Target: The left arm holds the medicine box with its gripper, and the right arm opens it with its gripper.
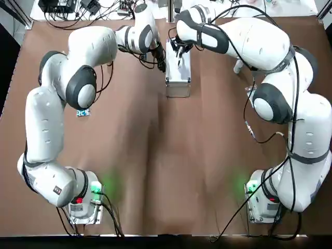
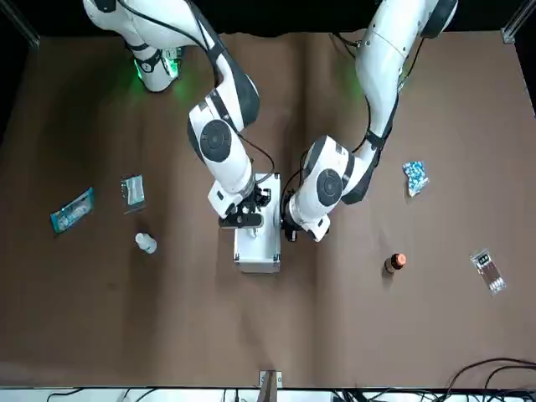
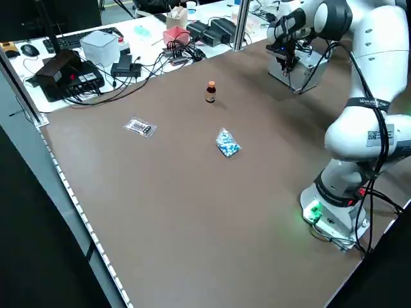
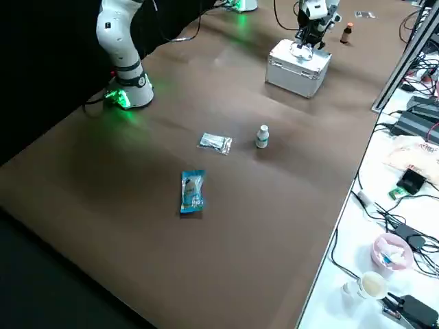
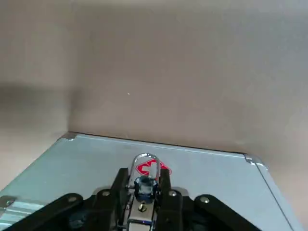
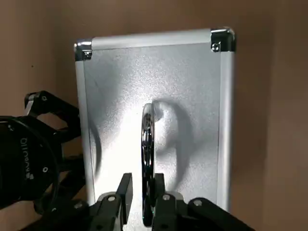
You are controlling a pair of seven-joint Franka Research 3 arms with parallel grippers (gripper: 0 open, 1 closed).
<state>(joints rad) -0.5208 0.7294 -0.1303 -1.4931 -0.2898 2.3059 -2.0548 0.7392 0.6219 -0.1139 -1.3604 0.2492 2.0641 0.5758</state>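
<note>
The silver medicine box (image 1: 177,83) lies shut on the brown table at the far middle. My left gripper (image 1: 162,62) is against the box's left side. In the left wrist view my left gripper (image 5: 143,174) is shut on a chrome latch (image 5: 144,185) beside a red cross mark. My right gripper (image 1: 179,54) is over the lid. In the right wrist view my right gripper (image 6: 142,186) is open around the chrome carry handle (image 6: 147,139) on the box's (image 6: 192,96) top face.
A brown bottle (image 2: 394,263), a blue pill packet (image 2: 414,177) and a dark sachet (image 2: 487,270) lie on my left side. A white bottle (image 2: 146,243), a silver sachet (image 2: 132,190) and a blue packet (image 2: 71,209) lie on my right side. Cables and gear sit past the far edge.
</note>
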